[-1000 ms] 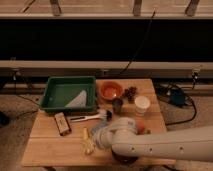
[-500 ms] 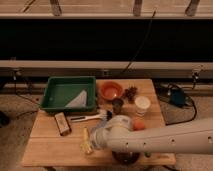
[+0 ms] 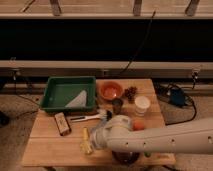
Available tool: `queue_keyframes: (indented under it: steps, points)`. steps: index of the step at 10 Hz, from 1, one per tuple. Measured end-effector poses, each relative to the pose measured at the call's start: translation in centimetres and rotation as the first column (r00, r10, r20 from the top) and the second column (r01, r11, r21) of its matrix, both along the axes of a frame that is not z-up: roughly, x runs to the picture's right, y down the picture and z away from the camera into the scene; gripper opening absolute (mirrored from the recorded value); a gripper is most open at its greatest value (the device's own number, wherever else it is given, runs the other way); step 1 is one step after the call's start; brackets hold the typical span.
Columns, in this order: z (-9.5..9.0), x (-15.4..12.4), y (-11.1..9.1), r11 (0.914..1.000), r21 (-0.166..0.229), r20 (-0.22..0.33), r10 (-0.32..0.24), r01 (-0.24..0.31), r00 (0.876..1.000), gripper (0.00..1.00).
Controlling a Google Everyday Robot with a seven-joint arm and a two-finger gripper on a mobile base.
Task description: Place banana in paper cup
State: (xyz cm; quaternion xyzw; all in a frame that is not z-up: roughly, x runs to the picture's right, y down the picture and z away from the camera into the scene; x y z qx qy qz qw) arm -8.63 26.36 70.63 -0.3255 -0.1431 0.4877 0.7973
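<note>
Near the tabletop's front edge, a white robot arm (image 3: 165, 140) is spanning the front-right corner. Its gripper (image 3: 96, 137) is hovering just beside the pale banana (image 3: 86, 144), and its grip cannot be told. Farther back, near the right edge, the white paper cup (image 3: 142, 105) is standing upright beside a dark cup (image 3: 117, 104). A green tray (image 3: 57, 92) is sitting at the far-left corner.

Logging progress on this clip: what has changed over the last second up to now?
The arm has barely moved along the front of the table, keeping the gripper right beside the banana. Whether it has taken hold cannot be told. The banana still lies near the front edge. The paper cup, green tray, orange bowl and dark cup stayed put.
</note>
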Motion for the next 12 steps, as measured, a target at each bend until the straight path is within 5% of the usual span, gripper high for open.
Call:
queue_keyframes:
  steps: [3,7,12]
  points:
    - [-0.1,-0.1,0.8,1.0000,-0.006,-0.002,0.005,-0.005,1.000,0.65]
    - [-1.0,-1.5,4.7,0.9995,-0.032,0.007,0.007,-0.006,1.000,0.65]
    - [-1.0,-1.6,4.8,0.9994,-0.033,0.008,0.006,-0.005,1.000,0.65]
